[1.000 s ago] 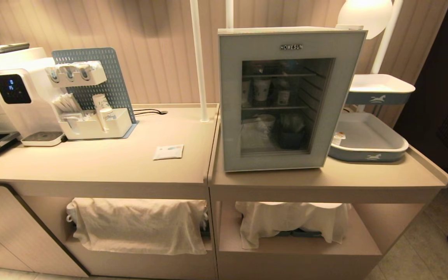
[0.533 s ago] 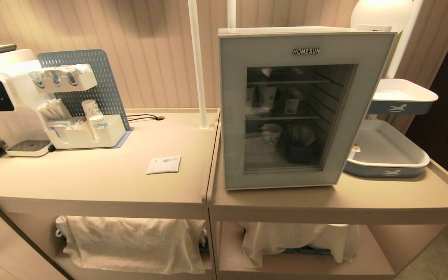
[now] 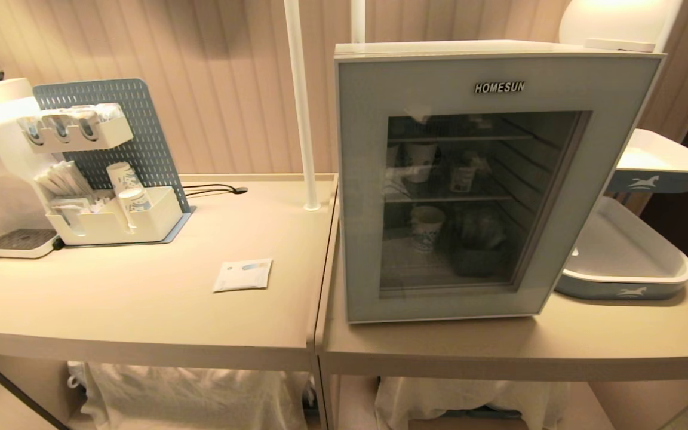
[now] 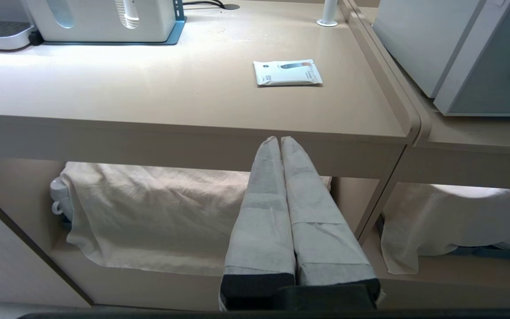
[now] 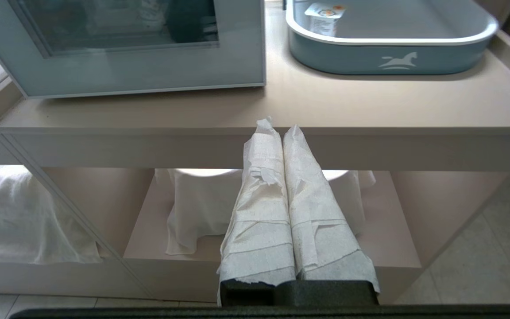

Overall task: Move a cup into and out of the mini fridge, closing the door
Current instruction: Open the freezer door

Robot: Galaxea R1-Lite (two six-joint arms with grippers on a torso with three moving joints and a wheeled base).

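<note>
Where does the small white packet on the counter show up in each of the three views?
Head view: packet lies flat on the left counter, left of the mini fridge.
Left wrist view: packet on the counter beyond the left gripper.
Right wrist view: not in it.
Shared landmark: the mini fridge, also at and.

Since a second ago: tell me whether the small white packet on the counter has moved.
No. The small white packet keeps its place beside the white pole's foot and the mini fridge; the whole scene grew together, so the camera closed in.
</note>
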